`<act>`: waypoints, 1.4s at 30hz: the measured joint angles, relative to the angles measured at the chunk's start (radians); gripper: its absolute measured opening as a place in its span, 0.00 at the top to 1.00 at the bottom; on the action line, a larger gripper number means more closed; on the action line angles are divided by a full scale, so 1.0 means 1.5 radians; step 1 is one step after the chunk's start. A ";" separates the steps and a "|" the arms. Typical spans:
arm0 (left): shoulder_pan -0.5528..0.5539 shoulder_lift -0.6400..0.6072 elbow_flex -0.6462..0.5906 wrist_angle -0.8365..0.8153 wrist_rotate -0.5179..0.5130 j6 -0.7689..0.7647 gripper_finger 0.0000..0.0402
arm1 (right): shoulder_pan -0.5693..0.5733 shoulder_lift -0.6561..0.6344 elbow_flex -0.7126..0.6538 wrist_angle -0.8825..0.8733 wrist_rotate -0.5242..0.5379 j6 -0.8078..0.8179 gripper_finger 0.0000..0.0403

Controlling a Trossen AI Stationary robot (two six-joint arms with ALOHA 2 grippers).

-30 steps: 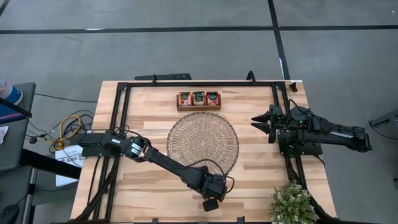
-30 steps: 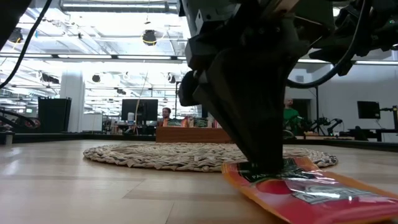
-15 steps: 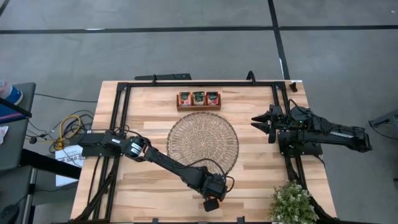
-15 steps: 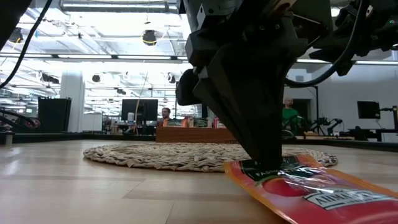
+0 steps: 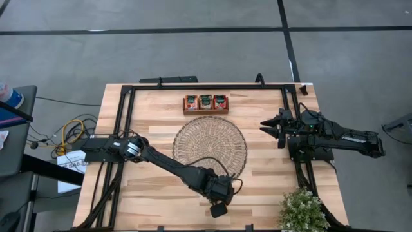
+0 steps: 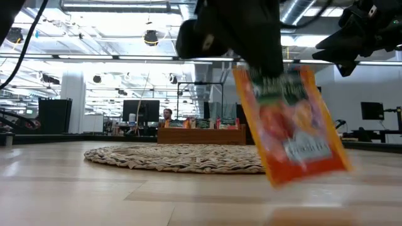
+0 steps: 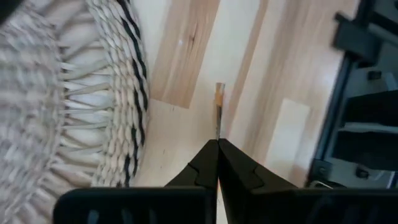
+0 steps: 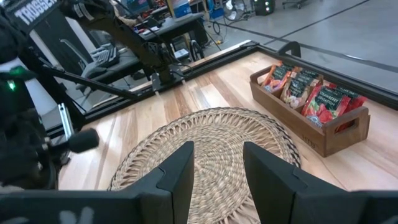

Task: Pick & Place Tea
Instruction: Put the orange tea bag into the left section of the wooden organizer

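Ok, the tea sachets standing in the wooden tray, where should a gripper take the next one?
By its top edge, coming straight down from above. The sachets stand packed on edge in the wooden tray, so only their upper edges are free; the walls block the sides. The left gripper is shut on a red sachet, so the open right gripper looks better placed.

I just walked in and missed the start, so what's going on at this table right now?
The left gripper is shut on a red-orange tea sachet and has lifted it off the table near the front edge, beside the round woven mat. A second ago the sachet still lay flat on the wood. The right gripper waits open at the table's right side. The wooden tray behind the mat holds more sachets.
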 joint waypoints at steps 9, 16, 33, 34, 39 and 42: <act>0.016 -0.052 0.000 -0.029 0.012 -0.016 1.00 | 0.000 0.000 0.000 0.000 0.000 0.000 0.68; 0.056 -0.099 0.000 -0.103 0.002 -0.010 1.00 | 0.000 0.000 0.000 0.000 0.000 0.000 0.68; 0.290 -0.178 0.000 -0.319 -0.111 0.333 1.00 | 0.000 0.000 0.000 0.000 0.001 0.000 0.68; 0.309 -0.180 0.000 -0.321 -0.115 0.361 1.00 | 0.000 0.000 0.000 0.000 0.001 0.000 0.68; 0.400 -0.197 0.000 -0.329 -0.118 0.483 1.00 | 0.000 0.000 0.000 0.000 0.001 0.000 0.68; 0.449 -0.205 0.000 -0.332 -0.121 0.542 1.00 | 0.000 0.000 0.000 0.000 0.001 0.000 0.68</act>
